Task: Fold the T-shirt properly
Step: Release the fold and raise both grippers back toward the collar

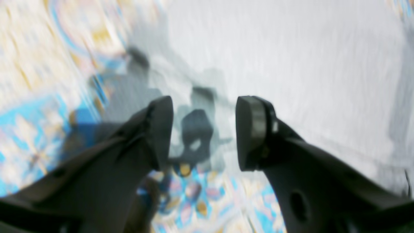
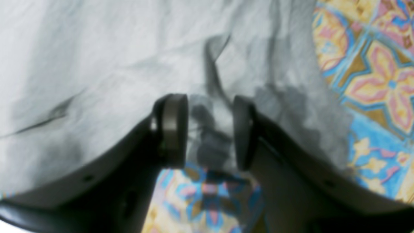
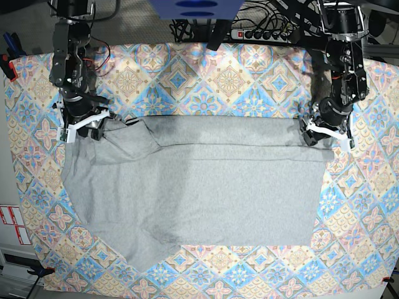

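The shirt (image 3: pixel 249 187) lies spread over a cloth (image 3: pixel 249 75) patterned in blue, pink and beige tiles, which covers the counter. The side of the shirt nearest the 2 arms is folded over in a long strip, its edge running across the body and rising into loose creases toward the right arm (image 3: pixel 76 62). At the far side, 1 part of the shirt juts out past the rest and lies crumpled on the cloth.

The left jaws (image 1: pixel 203 134) stand open, with a gap between the 2 black fingertips and nothing gripped. They are over the corner of the folded strip, where the fabric is puckered; whether they touch it, I cannot tell.

The right jaws (image 2: pixel 210 132) are open too, with a clear gap and no fabric pinched. They are over the shirt's other corner on the same side, beside a raised crease; contact there is also unclear.

The left arm (image 3: pixel 340 68) and the right arm reach in at opposite ends of the strip.
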Available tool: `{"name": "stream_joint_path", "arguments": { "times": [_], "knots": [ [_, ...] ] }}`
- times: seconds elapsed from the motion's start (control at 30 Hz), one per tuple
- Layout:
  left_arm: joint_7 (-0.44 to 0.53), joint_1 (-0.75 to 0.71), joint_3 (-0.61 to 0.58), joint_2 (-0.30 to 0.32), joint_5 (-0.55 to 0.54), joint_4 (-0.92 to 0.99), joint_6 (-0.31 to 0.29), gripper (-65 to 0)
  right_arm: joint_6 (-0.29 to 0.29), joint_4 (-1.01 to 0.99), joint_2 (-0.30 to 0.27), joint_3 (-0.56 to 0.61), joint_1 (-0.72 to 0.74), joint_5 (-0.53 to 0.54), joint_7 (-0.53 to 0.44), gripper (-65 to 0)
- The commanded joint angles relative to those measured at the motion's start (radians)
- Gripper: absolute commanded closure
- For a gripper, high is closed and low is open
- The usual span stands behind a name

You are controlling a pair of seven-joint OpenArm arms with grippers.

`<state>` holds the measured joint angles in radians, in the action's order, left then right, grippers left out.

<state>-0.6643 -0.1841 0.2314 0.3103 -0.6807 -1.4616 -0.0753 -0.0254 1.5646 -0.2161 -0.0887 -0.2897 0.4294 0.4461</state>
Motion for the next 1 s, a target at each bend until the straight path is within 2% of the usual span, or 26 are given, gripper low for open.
{"name": "stream_joint_path", "arguments": {
  "times": [0.0, 0.17, 0.3, 0.43, 0.63, 0.9, 0.97],
  "knots": [
    [0.01, -0.005, 0.006, 0.011, -0.006, -0.015, -0.005, -30.9, 0.006, 0.02, -0.015, -0.015, -0.006, 0.003, -0.022, -22.9],
    [0.013, -0.058, 0.01, 0.007, -0.026, -0.011, -0.005, -30.9, 0.006, 0.021, -0.015, -0.019, -0.046, 0.003, -0.028, -22.9],
    [0.01, -0.081, 0.082, 0.007, -0.087, 0.002, -0.005, -30.9, 0.006, 0.02, -0.015, -0.021, -0.053, 0.003, -0.023, -22.9],
    [0.015, -0.071, 0.122, 0.007, -0.115, 0.091, -0.005, -30.9, 0.006, 0.02, -0.015, -0.016, -0.058, 0.003, -0.022, -22.8],
    [0.018, -0.002, 0.119, 0.005, -0.115, 0.209, -0.01, -30.9, 0.006, 0.02, -0.015, -0.015, -0.058, 0.003, -0.023, -22.8],
    [0.016, 0.116, 0.115, -0.055, -0.107, 0.318, -0.011, -30.6, 0.006, 0.02, -0.015, -0.021, -0.058, 0.003, -0.022, -22.6],
    [0.008, 0.125, 0.115, -0.064, -0.107, 0.318, -0.013, -26.6, 0.006, 0.018, -0.015, -0.021, -0.061, 0.003, -0.02, -22.8]
  ]
}}
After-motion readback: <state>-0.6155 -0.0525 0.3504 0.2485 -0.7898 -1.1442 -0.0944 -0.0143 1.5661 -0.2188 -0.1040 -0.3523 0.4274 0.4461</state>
